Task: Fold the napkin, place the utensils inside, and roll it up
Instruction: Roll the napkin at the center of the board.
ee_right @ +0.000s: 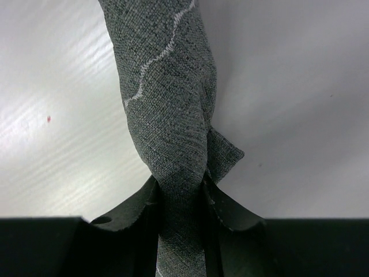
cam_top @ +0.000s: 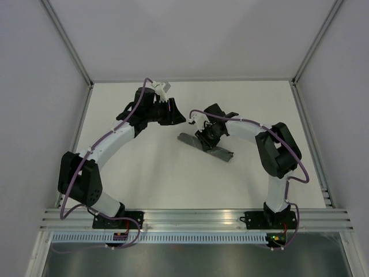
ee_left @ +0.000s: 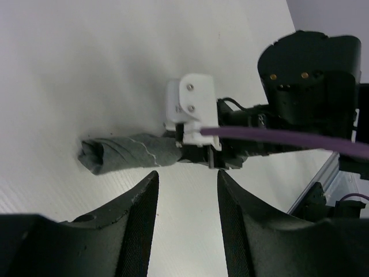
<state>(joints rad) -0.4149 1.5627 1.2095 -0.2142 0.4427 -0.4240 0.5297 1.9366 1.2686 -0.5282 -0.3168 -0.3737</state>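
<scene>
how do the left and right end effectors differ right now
The right end effector is clamped on the rolled napkin; the left end effector holds nothing, its jaws apart over the table. The right one sits on the roll itself; the left one hangs apart from it, touching nothing. Both have the same dark, curved jaws.

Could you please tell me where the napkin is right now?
In the top view, the rolled napkin lies on the table just right of centre, with the right hand clamped around it.
</scene>
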